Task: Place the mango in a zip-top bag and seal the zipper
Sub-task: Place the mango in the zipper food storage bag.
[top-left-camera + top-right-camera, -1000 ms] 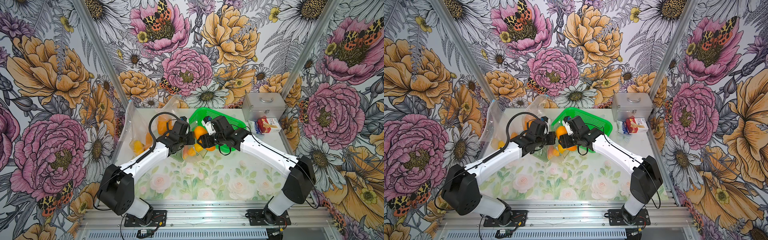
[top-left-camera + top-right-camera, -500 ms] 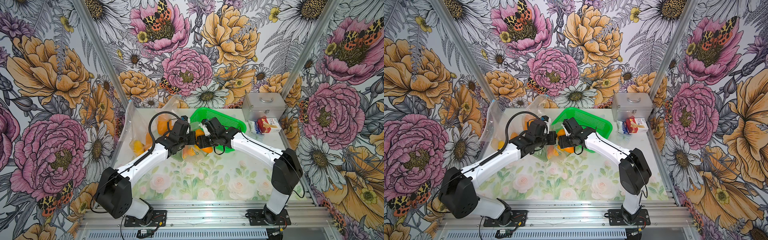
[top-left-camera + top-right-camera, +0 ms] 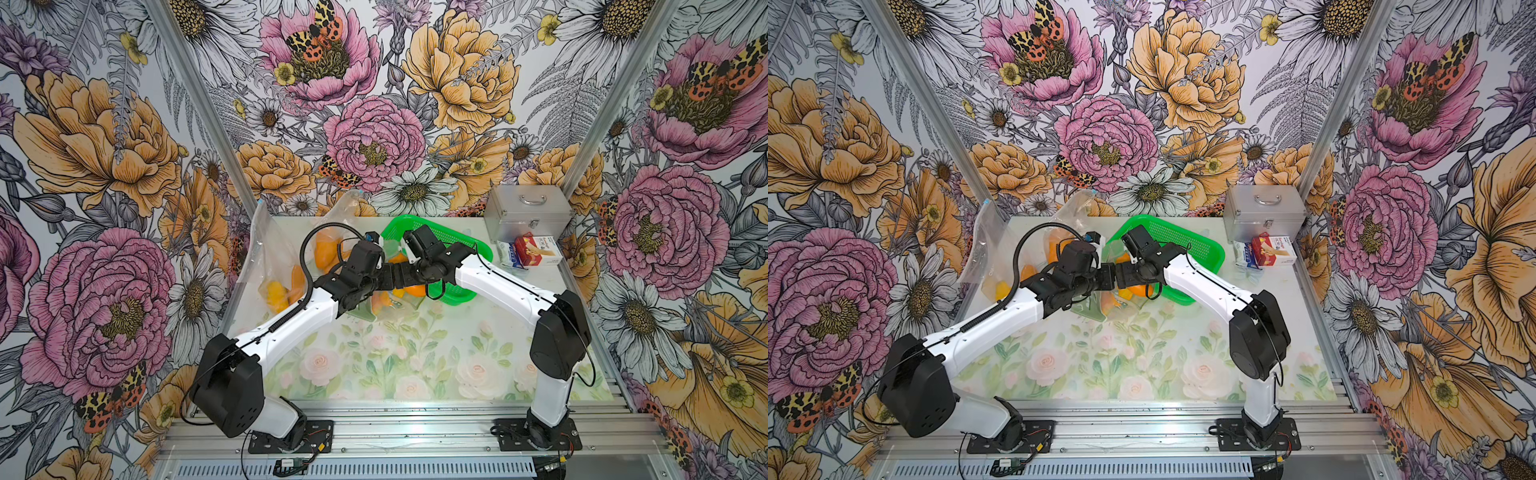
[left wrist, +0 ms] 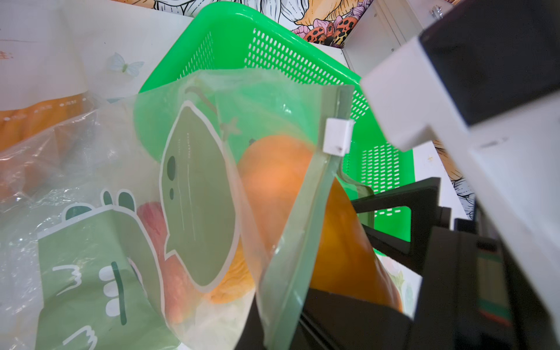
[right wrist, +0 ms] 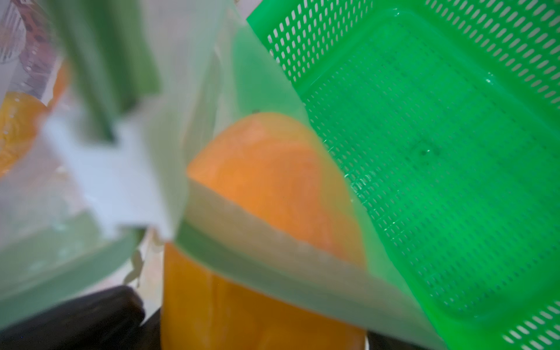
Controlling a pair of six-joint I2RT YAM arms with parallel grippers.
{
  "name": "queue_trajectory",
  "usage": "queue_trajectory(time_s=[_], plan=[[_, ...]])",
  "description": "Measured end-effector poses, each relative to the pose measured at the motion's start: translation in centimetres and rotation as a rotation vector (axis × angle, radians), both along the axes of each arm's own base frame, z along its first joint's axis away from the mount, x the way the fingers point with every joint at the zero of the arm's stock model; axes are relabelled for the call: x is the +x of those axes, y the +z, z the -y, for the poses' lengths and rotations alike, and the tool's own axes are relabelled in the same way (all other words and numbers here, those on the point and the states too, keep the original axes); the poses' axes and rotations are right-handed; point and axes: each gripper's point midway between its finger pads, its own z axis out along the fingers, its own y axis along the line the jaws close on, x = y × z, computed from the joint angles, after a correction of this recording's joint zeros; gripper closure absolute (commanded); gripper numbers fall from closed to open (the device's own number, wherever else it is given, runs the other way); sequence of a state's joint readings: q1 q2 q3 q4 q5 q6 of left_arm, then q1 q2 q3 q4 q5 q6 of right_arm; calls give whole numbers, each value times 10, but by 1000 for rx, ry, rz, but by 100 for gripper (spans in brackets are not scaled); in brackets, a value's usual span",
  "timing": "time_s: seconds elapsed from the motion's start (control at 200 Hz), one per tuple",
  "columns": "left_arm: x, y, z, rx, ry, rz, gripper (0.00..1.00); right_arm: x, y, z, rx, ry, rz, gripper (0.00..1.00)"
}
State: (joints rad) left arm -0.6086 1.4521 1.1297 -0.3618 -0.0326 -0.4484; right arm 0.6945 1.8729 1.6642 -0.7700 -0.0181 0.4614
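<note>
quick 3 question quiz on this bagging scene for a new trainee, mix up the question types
1. True or false: the mango is fully inside the zip-top bag.
2. Pick one: the zipper slider on the bag is A) white B) red C) black.
3. Fill in: the red-and-white box lies in front of the ___ case.

Key
1. False: part of the mango sticks out of the bag's open mouth.
2. A.
3. Silver: the silver case stands at the back of the table.
</note>
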Motion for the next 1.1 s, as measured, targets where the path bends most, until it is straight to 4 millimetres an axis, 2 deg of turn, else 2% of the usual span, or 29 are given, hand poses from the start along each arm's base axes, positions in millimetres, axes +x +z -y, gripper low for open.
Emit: queue_trajectory(time_s=[0.22, 0.3, 0.395, 0.51, 0.61, 0.721, 0.826, 0.891, 0.966, 1.101], plan=[[2, 0, -3, -21, 4, -14, 100, -4, 8, 0, 10, 11, 30, 5], [2, 0, -3, -29, 5, -19, 100, -9, 22, 1, 28, 19, 59, 6], [2, 0, -3, -34, 5, -23, 100, -16, 45, 4, 54, 17, 112, 12], [3, 0, -4, -41, 8, -27, 100, -24, 73, 22, 82, -42, 193, 23], [3, 0, -4, -43, 8, -27, 100, -32, 82, 44, 99, -126, 240, 33], [3, 1, -3, -47, 6, -26, 100, -36, 65, 63, 105, -209, 236, 40], [3, -1, -3, -49, 8, -27, 100, -39, 30, 71, 107, -271, 186, 49], [3, -2, -3, -49, 8, -28, 100, -42, 10, 75, 109, -305, 148, 50], [2, -3, -3, -48, 8, -29, 100, -41, -3, 75, 116, -334, 121, 50], [2, -3, -3, -51, 6, -30, 100, -31, -12, 63, 163, -355, 104, 50]])
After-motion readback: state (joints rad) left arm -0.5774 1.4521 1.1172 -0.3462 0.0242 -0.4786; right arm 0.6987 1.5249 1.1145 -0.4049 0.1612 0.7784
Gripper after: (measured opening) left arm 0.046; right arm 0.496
